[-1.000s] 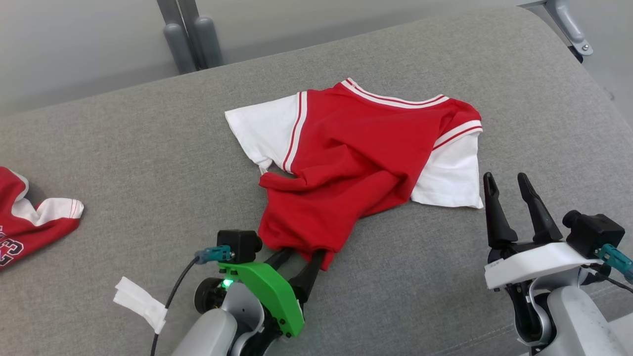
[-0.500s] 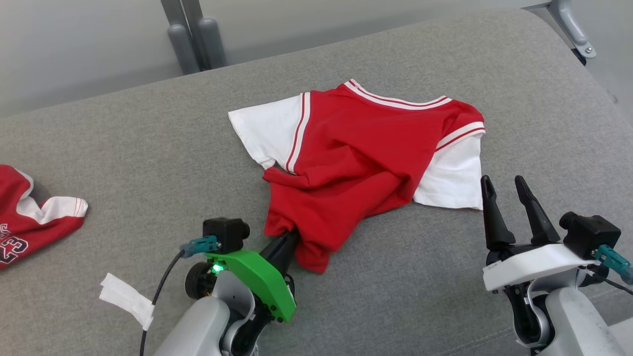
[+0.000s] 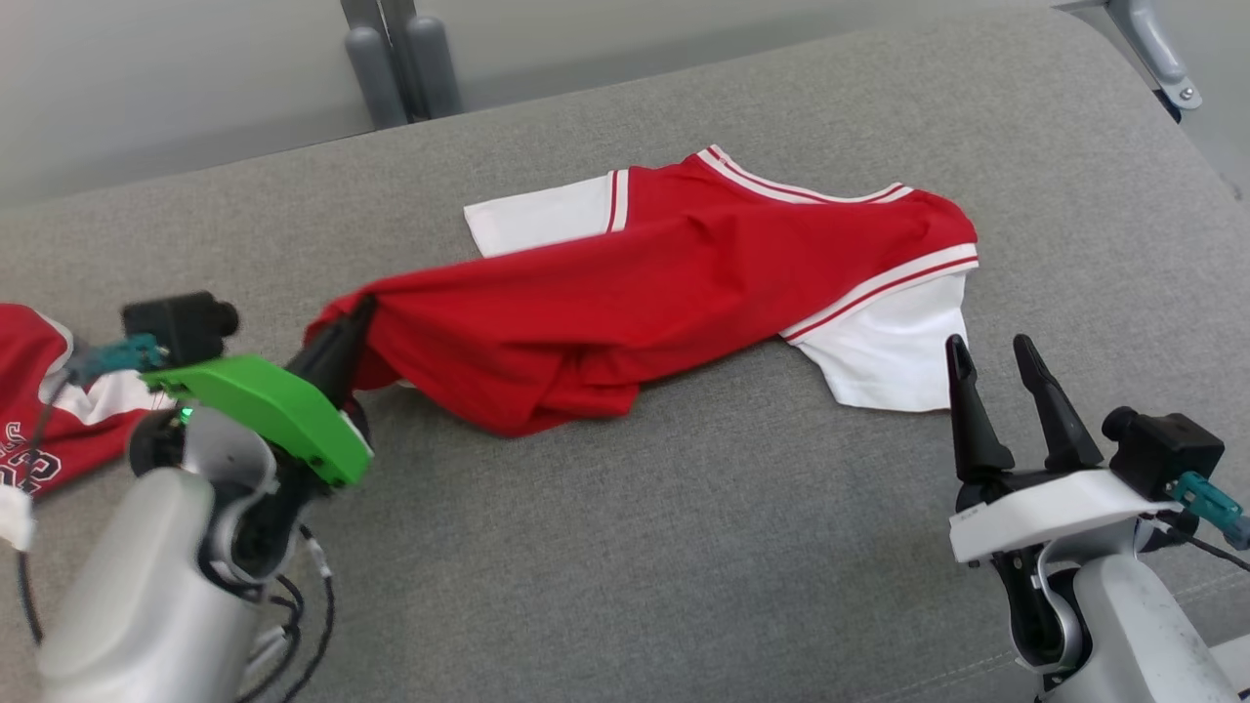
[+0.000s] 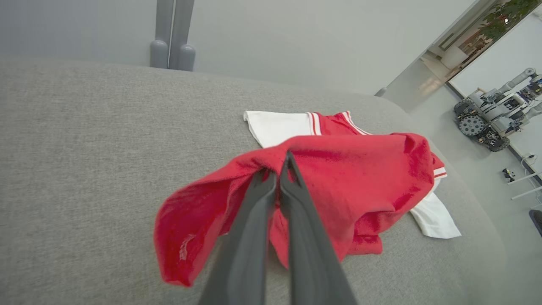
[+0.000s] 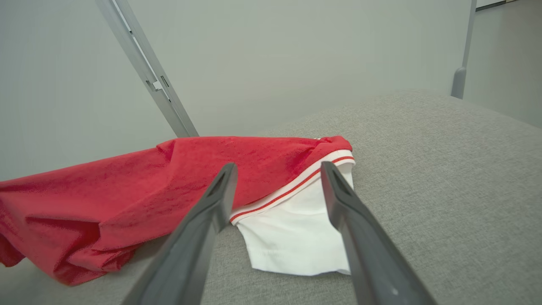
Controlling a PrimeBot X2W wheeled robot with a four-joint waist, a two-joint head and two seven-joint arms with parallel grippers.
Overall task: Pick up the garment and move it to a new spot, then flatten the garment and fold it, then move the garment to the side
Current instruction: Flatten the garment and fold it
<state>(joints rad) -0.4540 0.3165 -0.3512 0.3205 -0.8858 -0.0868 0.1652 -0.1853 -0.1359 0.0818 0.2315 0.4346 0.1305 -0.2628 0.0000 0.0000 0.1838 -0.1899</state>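
One garment (image 3: 684, 264) is pinched by the left hand (image 3: 361, 312).

White digits are showing on a second red garment (image 3: 29, 454) at the head view's left edge; turned and partly cut off, they are perhaps reading "23". No other lettering is showing legibly.

Bright, even, diffuse light from overhead, no glare. Soft shadow under the raised garment (image 3: 605, 303). Head view sharp. Wrist views wide-angle, edges bowed. left hand (image 4: 279, 167) and right hand (image 5: 278, 166) blur toward the lens. Left wrist view's top-right corner is brighter.
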